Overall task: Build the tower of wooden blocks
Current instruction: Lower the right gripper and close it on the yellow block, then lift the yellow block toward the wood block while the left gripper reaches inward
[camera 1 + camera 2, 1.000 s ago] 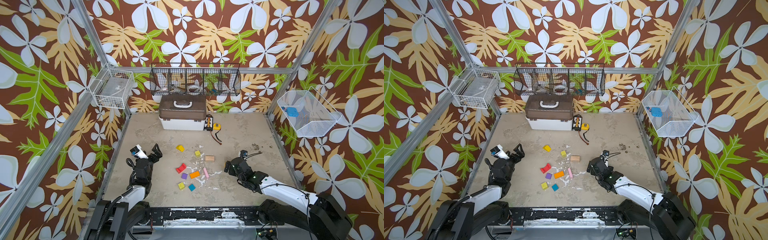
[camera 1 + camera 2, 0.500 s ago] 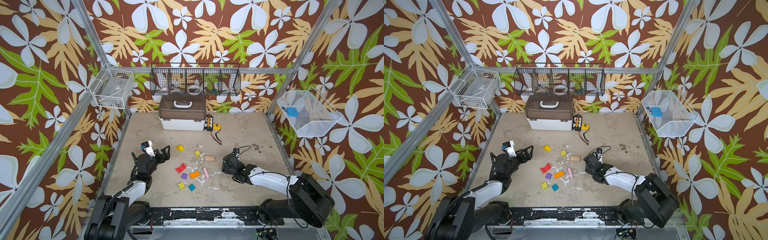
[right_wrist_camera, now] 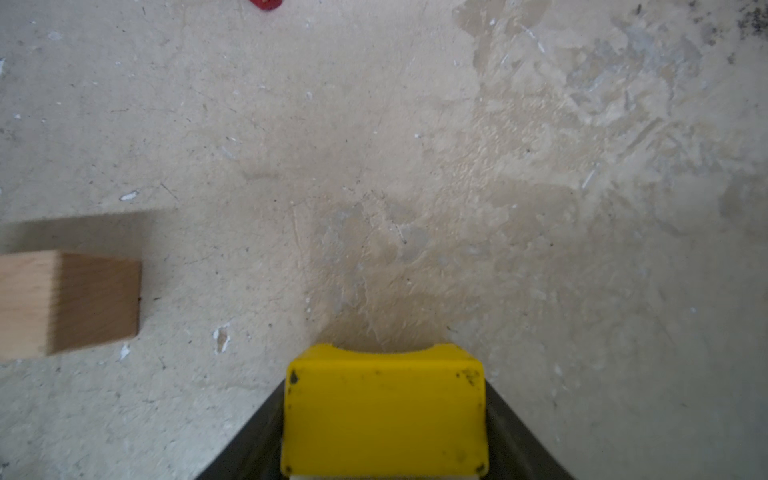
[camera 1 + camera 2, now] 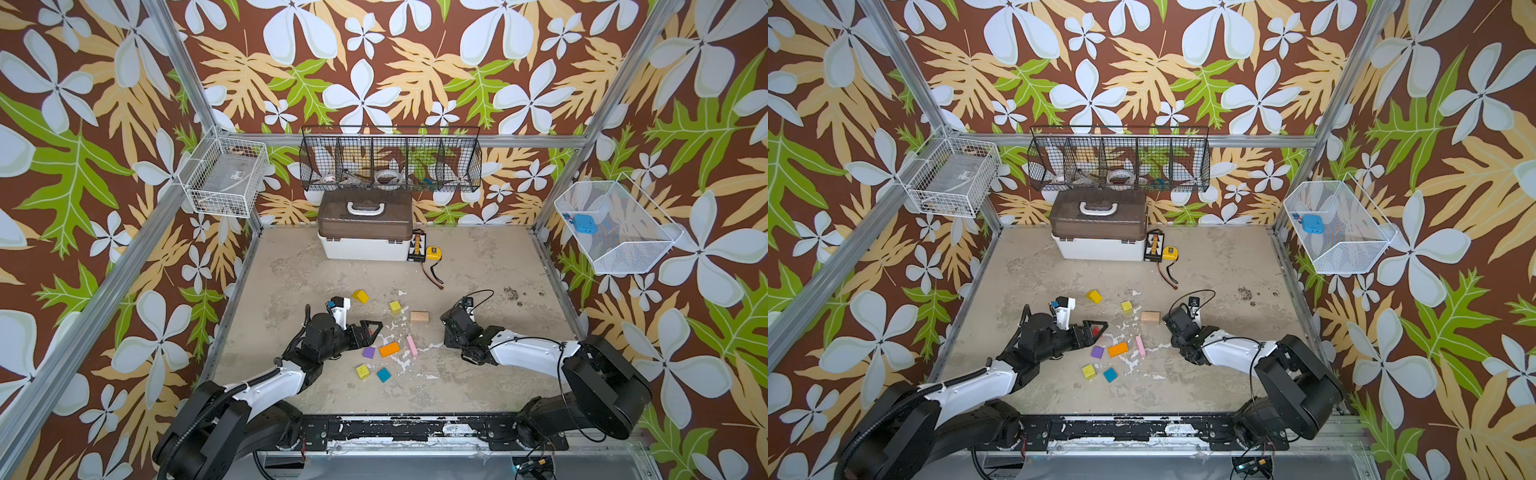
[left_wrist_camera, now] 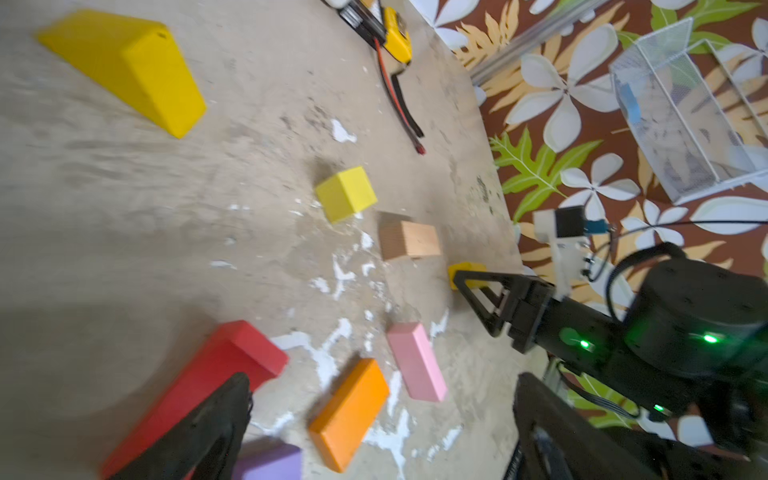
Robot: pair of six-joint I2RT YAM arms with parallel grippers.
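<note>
The wood blocks lie loose on the table and the tower is not in view. In both top views I see a yellow roof wedge (image 4: 360,296), a yellow cube (image 4: 395,306), a plain wood block (image 4: 419,316), then pink (image 4: 411,345), orange (image 4: 389,349), purple (image 4: 368,352) and teal (image 4: 383,375) blocks. My left gripper (image 4: 370,330) (image 5: 380,395) hangs open over the red arch (image 5: 195,390), beside the orange block (image 5: 351,411). My right gripper (image 4: 448,332) (image 3: 384,411) is closing on a yellow block (image 3: 384,411), which sits right of the wood block (image 3: 66,303).
A white box with a brown lid (image 4: 365,237) stands at the back, with a black board, a yellow tape measure (image 4: 432,252) and a red-black cable (image 4: 432,274) beside it. Wire baskets (image 4: 615,226) hang on the walls. The right arm's fingers show in the left wrist view, near the pink block (image 5: 417,361).
My right gripper has stayed near the wood block and its jaws have narrowed onto the yellow block. My left gripper has reached right over the red arch, still open.
</note>
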